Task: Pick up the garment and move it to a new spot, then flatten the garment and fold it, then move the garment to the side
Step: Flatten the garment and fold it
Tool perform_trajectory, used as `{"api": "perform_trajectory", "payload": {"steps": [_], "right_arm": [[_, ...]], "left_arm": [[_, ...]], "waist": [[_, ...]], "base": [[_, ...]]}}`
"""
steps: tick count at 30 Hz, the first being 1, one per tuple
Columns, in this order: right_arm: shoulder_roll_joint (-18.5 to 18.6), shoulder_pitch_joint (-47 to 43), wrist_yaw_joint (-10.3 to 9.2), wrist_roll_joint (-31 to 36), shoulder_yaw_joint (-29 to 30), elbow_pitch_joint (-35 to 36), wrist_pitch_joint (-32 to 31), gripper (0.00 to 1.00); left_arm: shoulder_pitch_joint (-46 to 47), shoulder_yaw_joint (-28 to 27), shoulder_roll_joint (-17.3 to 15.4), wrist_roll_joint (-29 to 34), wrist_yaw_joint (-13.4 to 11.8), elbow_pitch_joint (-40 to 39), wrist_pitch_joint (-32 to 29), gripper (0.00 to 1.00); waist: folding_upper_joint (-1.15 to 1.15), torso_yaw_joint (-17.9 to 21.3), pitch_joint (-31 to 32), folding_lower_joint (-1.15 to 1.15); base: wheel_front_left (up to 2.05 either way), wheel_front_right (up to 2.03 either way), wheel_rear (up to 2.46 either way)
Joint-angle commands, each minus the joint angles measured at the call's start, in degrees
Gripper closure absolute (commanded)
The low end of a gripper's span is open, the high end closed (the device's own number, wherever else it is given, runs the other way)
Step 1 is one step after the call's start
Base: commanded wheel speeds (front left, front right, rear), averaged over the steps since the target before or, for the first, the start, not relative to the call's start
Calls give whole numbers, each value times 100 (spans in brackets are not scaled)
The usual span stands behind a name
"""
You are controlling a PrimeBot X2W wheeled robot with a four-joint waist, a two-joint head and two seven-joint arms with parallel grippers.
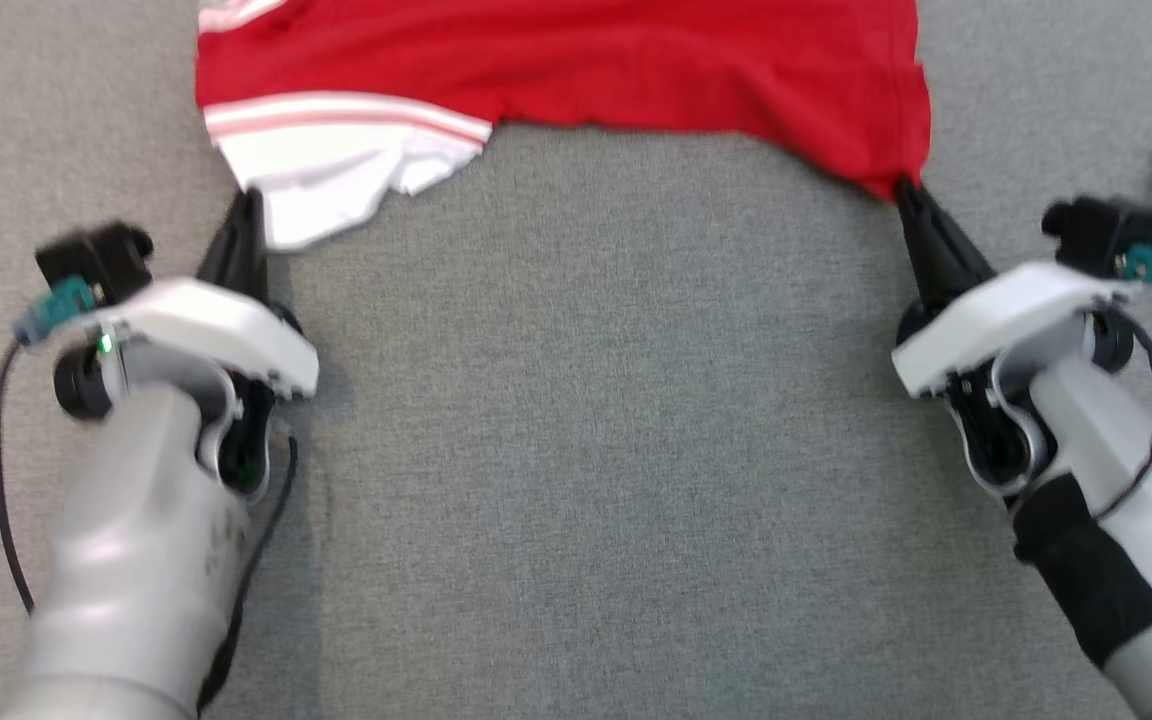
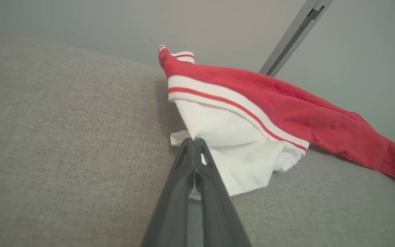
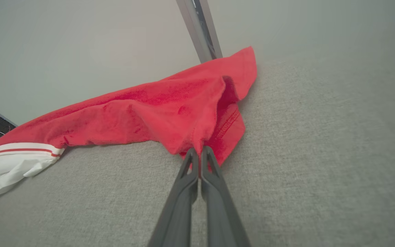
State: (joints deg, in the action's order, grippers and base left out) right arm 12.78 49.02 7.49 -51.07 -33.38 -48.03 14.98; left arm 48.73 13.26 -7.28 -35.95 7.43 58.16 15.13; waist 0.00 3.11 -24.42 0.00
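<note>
Limp, likely light red-and-white shirt on grey cloth surface — left gripper pinches its white sleeve, right gripper its red hem corner.

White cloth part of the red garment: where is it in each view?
Head view: white cloth part at upper left, beside the left pincer.
Left wrist view: white cloth part at centre, clamped in the pincer.
Right wrist view: white cloth part at the lower left edge.
Shared landmark: the red-and-white striped band bordering it.
</note>
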Motion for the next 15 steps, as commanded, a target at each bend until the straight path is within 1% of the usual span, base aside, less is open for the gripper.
{"api": "perform_trajectory", "payload": {"steps": [1,3,7,13,15], "right_arm": [[101,-364,1,13,159,220,26,100],[145,-787,1,104,220,471,25,100],[270,-1546,1,261,560,1087,26,100],[388,-2726,1,580,1124,2110,26,100],[419,-3126,1,703,1340,2408,25,100]], "left_arm": [[-359,-13,-45,56,8,-211,-5,100],[-781,-26,-65,91,8,-444,-6,100],[-1545,-123,-149,63,8,-986,-4,100],[-2737,-324,-384,115,8,-2220,-4,100],[-3129,-308,-414,113,-44,-2596,-22,100]], "waist": [[0,-24,289,0],[0,-41,466,0],[0,-49,799,0],[0,-103,1246,0],[0,-144,1364,0]], "base": [[0,0,0],[0,0,0],[0,0,0],[0,0,0],[0,0,0]]}}
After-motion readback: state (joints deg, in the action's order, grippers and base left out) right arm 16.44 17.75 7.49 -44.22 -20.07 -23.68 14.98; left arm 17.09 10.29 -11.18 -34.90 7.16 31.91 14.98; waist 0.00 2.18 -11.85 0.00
